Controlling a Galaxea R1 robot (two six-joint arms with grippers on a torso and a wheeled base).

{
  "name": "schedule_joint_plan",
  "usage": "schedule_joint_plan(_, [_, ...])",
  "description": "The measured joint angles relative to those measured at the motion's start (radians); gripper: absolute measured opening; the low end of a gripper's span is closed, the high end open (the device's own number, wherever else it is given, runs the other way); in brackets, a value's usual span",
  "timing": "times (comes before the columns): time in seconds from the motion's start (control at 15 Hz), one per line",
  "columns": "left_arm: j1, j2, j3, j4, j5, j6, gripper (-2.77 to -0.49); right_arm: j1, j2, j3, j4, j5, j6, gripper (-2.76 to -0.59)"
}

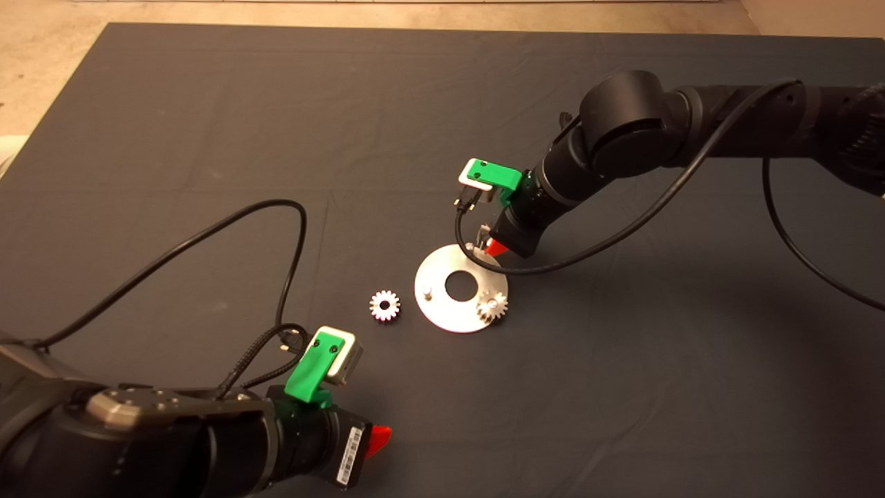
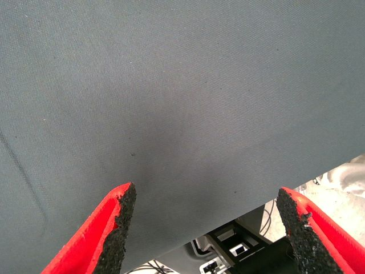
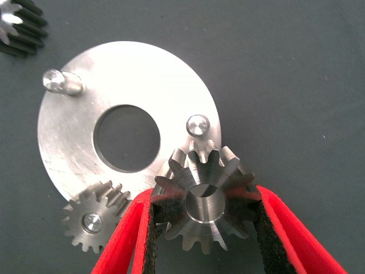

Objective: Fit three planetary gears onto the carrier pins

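Dark mat (image 1: 207, 138) under everything, beige floor beyond its edge. On it: shiny disc (image 3: 80, 80) with three carrier pins; one gear (image 3: 94, 222) already seated on its pin, one spare gear (image 1: 384, 305) lying just beside disc, toward left arm. Right gripper (image 3: 205, 228) low over disc rim, fingers clamped on third gear (image 3: 205, 202), bore upward. Decisive relation: held gear's bore not yet over free pin (image 3: 197, 124), pin just beside gear's teeth, toward disc centre hole; probably small shift needed, then straight descent. Other bare pin (image 3: 57, 81) farther away. Left gripper (image 2: 208, 228) waiting near mat edge, spread wide, holding nothing.
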Motion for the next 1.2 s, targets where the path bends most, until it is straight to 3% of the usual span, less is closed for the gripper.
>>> schedule_joint_plan(0.2, [0.0, -0.004, 0.0, 0.0, 0.0, 0.0, -1.51, -0.014, 0.011, 0.0, 0.0, 0.011, -0.001, -2.34])
schedule_joint_plan(0.4, [0.0, -0.004, 0.0, -0.002, 0.0, 0.0, -1.51, -0.039, 0.027, -0.001, 0.0, 0.008, -0.001, -2.34])
schedule_joint_plan(0.67, [0.0, -0.004, 0.0, -0.003, 0.0, 0.0, -1.51, -0.044, 0.031, -0.005, 0.0, 0.01, -0.001, -2.34])
schedule_joint_plan(1.2, [-0.026, -0.004, 0.001, -0.007, -0.001, 0.0, -1.51, -0.047, 0.045, -0.023, 0.0, 0.008, -0.008, -2.34])
